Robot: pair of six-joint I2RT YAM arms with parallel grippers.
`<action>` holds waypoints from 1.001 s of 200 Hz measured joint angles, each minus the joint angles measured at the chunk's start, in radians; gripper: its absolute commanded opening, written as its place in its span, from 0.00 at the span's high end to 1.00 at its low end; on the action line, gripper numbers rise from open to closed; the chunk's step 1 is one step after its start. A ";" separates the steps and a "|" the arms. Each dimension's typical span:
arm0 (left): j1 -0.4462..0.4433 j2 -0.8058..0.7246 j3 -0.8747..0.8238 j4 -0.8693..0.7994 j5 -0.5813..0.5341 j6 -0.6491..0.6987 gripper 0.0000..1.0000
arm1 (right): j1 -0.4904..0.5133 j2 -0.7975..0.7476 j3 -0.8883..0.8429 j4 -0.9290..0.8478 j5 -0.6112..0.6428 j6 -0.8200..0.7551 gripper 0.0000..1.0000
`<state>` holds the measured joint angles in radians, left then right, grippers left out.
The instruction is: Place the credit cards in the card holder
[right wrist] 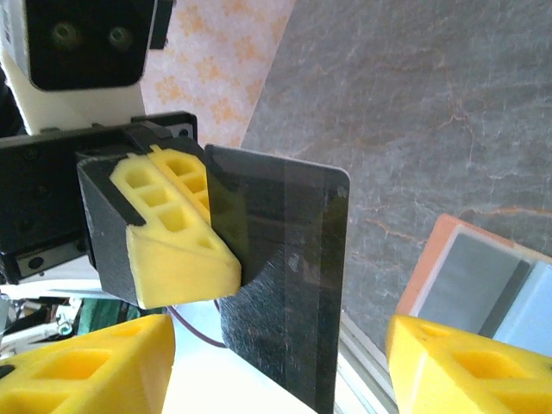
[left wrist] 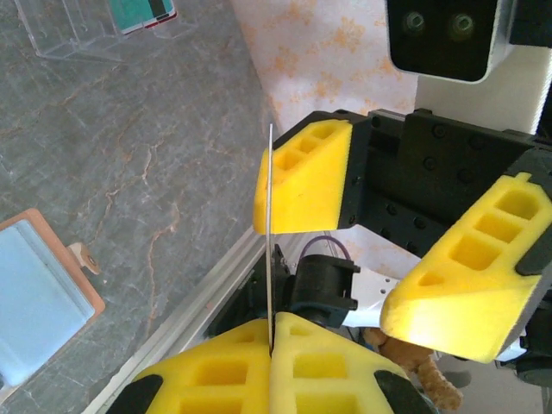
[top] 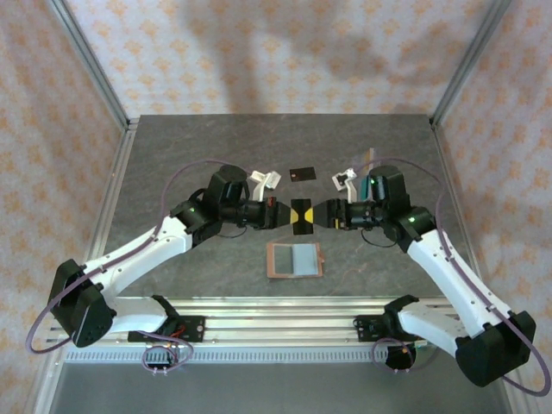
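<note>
- Pinching the end of a black card [right wrist: 289, 259] in midair, the left gripper [left wrist: 270, 335] is clamped tight.
- Right gripper [right wrist: 280, 345] gapes wide, card between its fingers, neither finger [left wrist: 302, 177] touching it.

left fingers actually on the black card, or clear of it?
Touching. In the left wrist view the black card, seen edge-on, is pinched in the seam between the left gripper's shut fingers.
</note>
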<state>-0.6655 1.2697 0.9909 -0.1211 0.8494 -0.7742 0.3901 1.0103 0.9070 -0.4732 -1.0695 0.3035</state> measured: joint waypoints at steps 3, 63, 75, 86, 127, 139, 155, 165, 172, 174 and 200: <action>0.000 0.000 0.000 0.000 0.002 0.000 1.00 | 0.000 0.000 -0.001 -0.001 -0.004 -0.002 0.37; -0.002 0.000 -0.011 0.010 0.054 0.009 1.00 | 0.000 0.000 -0.040 0.027 -0.070 0.003 0.61; -0.002 0.000 -0.013 0.009 0.058 0.009 1.00 | 0.000 -0.001 -0.046 0.037 -0.084 0.006 0.67; -0.002 0.000 -0.015 0.010 0.061 0.010 1.00 | 0.000 -0.004 -0.051 0.047 -0.091 0.013 0.76; -0.002 0.000 -0.018 0.013 0.079 0.013 1.00 | 0.000 -0.007 -0.064 0.054 -0.102 0.018 0.90; -0.002 -0.001 -0.018 0.005 0.077 0.017 0.99 | -0.003 -0.009 -0.066 0.056 -0.107 0.023 0.99; -0.002 -0.002 -0.018 -0.006 0.069 0.024 0.81 | -0.004 -0.017 -0.068 0.060 -0.118 0.021 1.00; -0.003 -0.003 -0.018 -0.018 0.055 0.036 0.70 | -0.004 -0.018 -0.069 0.068 -0.129 0.021 1.00; -0.004 -0.003 -0.018 -0.035 0.043 0.047 0.65 | -0.002 -0.019 -0.069 0.071 -0.132 0.021 1.00; -0.004 -0.003 -0.018 -0.043 0.039 0.051 0.64 | -0.001 -0.019 -0.069 0.071 -0.133 0.021 1.00; -0.008 -0.013 -0.017 -0.151 -0.058 0.109 0.60 | 0.002 -0.013 -0.076 0.045 -0.106 -0.002 1.00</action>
<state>-0.6735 1.2572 0.9737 -0.2718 0.7914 -0.6651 0.3916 0.9977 0.8307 -0.4286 -1.1751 0.3019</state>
